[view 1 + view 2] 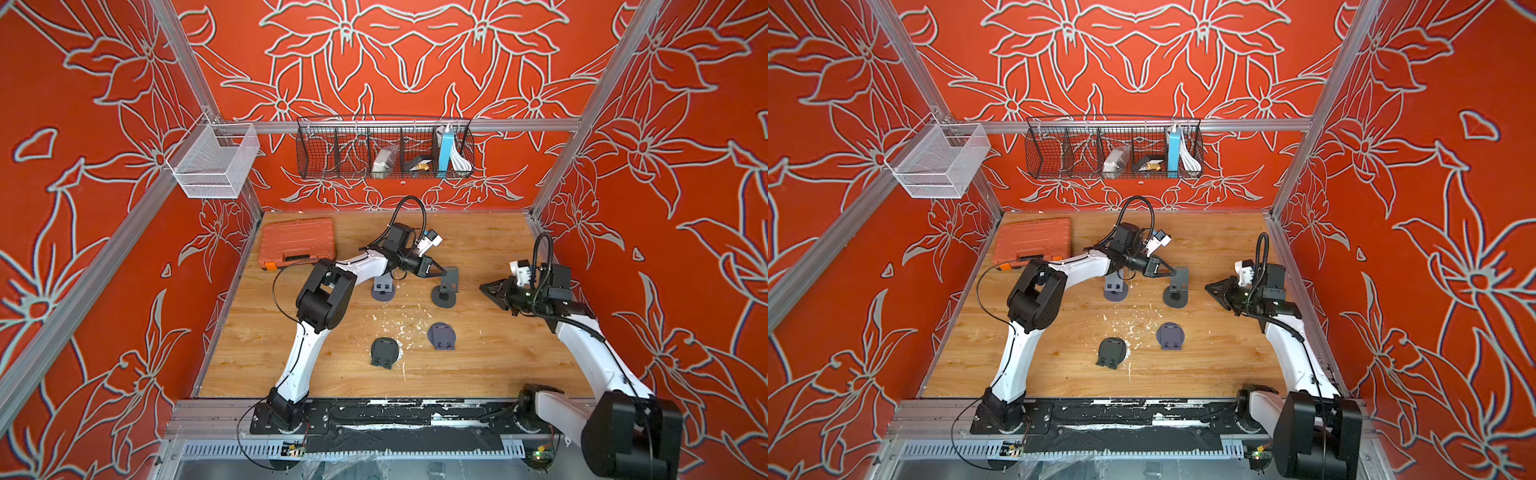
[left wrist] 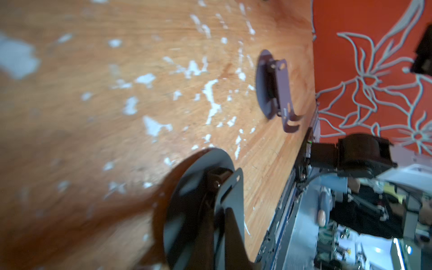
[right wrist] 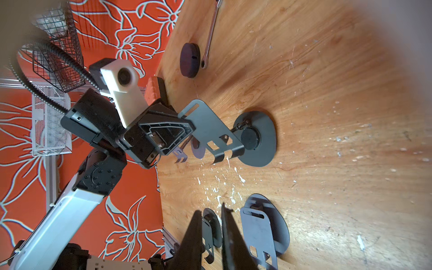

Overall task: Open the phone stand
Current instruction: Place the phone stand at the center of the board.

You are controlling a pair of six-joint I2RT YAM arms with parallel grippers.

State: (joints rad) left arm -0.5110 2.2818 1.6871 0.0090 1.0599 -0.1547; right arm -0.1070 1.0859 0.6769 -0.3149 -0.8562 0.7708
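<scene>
Clamped in left gripper (image 1: 444, 272): stand (image 1: 444, 296), by its plate (image 3: 210, 131). Right gripper (image 1: 484, 288) barely parted, empty, well apart. Risk: tipping or dragging unpinned base (image 3: 266, 145) if hinge (image 3: 242, 123) binds.

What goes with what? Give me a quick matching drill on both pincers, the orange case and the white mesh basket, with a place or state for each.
1. left pincer
2. right pincer
3. orange case
4. white mesh basket

a. hangs high at the back left
b. lies shut at the far left of the table
c. clamped on the raised plate of the dark stand
d. slightly open, gripping nothing

Pairs: 1-c, 2-d, 3-b, 4-a
</scene>
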